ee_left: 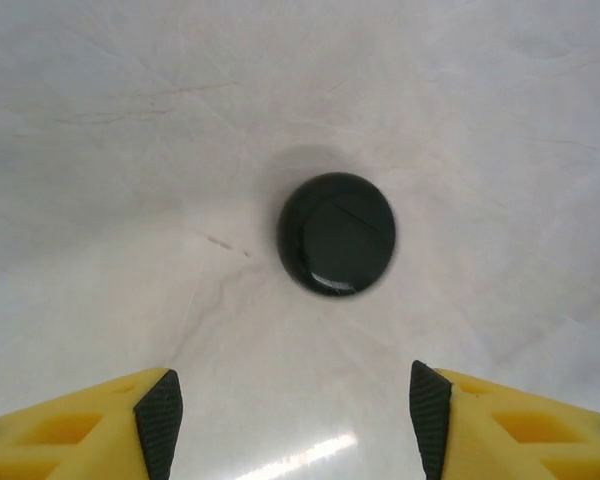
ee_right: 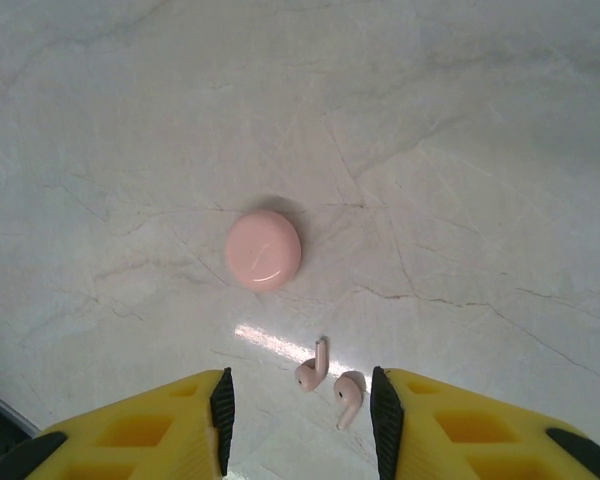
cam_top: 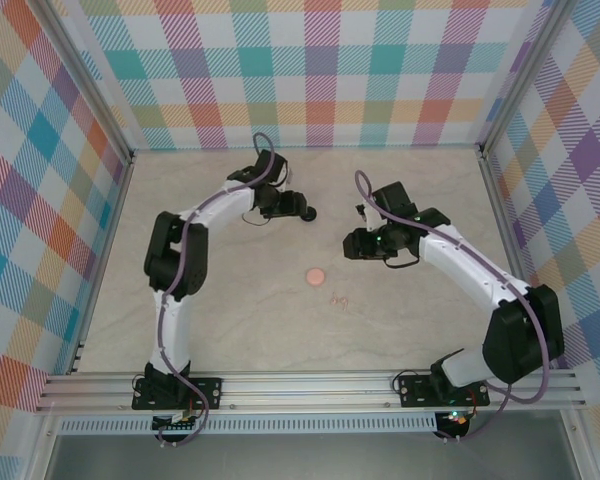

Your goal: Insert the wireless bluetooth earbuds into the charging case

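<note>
Pink earbuds [ee_right: 313, 368] lie on the tabletop [ee_right: 480, 150], in line with the gap between the right fingers [ee_right: 222, 415]. Stems run roughly crosswise to the closing line. The shut pink case [ee_right: 263, 250] sits just beyond. Right arm is nearer, wrist pitched down, fingers partly open and empty. Left fingers [ee_left: 160, 420] are spread over the black case [ee_left: 336, 234], holding nothing.

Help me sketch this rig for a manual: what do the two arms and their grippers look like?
Both the left arm and right arm have white links with bulky black joints and black bases, and a lilac cable runs along each. The left gripper and right gripper have yellow, cut-out fingers faced with black pads.
</note>
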